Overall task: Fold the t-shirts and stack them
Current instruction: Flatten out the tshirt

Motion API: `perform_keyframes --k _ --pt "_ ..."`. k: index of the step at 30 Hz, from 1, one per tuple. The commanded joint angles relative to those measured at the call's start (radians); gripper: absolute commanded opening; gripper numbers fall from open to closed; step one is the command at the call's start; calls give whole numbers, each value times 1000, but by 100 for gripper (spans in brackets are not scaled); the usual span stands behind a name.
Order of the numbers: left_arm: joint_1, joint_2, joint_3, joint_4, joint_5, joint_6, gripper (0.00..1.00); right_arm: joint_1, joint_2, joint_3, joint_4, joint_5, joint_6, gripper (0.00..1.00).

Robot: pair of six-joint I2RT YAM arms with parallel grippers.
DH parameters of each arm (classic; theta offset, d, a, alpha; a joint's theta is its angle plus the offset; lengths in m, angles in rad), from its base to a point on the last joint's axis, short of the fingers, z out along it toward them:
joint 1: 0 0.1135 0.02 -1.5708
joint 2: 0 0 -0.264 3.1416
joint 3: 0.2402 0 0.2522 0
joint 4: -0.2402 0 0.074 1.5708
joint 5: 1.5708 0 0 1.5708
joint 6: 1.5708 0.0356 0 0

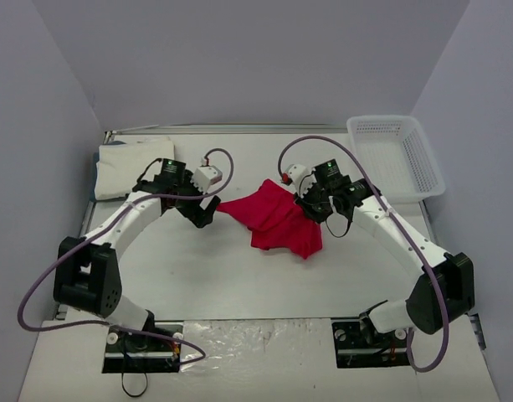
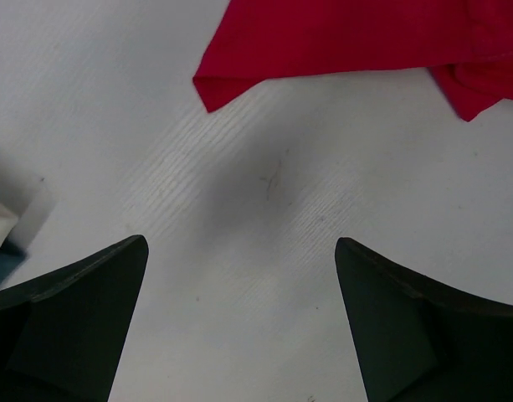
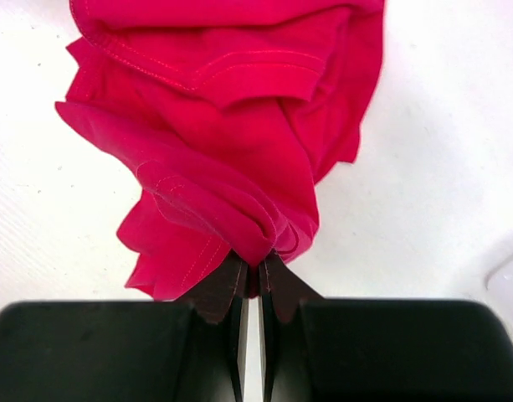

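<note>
Red t-shirt is found crumpled mid-table, bunched rather than spread flat. A fold at its right edge is pinched by the right gripper — jaws pressed together on the cloth, with fabric gathered into the nip, as seen from the right wrist. Left gripper is held spread wide with nothing between the fingers, just short of the shirt's pointed left corner; bare table lies below it. White t-shirt is seen as a folded rectangle at the far left corner, well apart from the red one. Mesh basket is noted at the far right, not involved.

Step judged: the red shirt is being opened out before any fold — one edge is secured, the other not yet taken. The next move is thought to call for the left corner to be gripped, then the cloth drawn apart and laid flat. The corner lies thin against the table, so a low approach would likely be needed for a clean pinch.
</note>
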Motion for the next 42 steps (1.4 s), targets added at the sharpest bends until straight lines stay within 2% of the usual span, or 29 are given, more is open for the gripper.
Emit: perform_keyframes --k 1,5,10,11,12,18,22,23,25,29,33,37,42 --pt "-72 79 84 -70 0 75 94 -31 -36 -37 -48 23 2 0" --pt "-141 189 162 -74 -46 75 95 -44 -27 -74 -48 10 7 0" --pt "-164 304 212 -15 -79 63 100 -74 -18 -89 -46 -11 4 0" --pt "-167 315 216 -2 -92 61 95 -82 -18 -89 -46 -17 2 0" --pt "-171 326 216 25 -105 61 93 -85 -16 -91 -46 -19 2 0" --pt "-180 390 221 116 -199 54 92 -97 -1 -88 -46 -26 -1 0" --pt "-180 425 247 124 -162 45 90 -99 31 -86 -43 -31 -6 0" --pt "-181 433 265 93 -153 40 88 -99 38 -88 -42 -31 -6 0" --pt "-183 455 296 85 -121 31 78 -99 53 -86 -39 -33 -6 0" --pt "-195 473 325 65 -104 25 69 -99 65 -83 -37 -33 -6 0" --pt "-209 514 362 32 -104 23 65 -99 71 -86 -33 -33 -7 0" --pt "-209 554 400 -11 -99 22 56 -99 84 -94 -20 -34 -3 0" --pt "-210 596 437 -51 -142 14 55 -97 79 -102 -14 -30 -9 0"
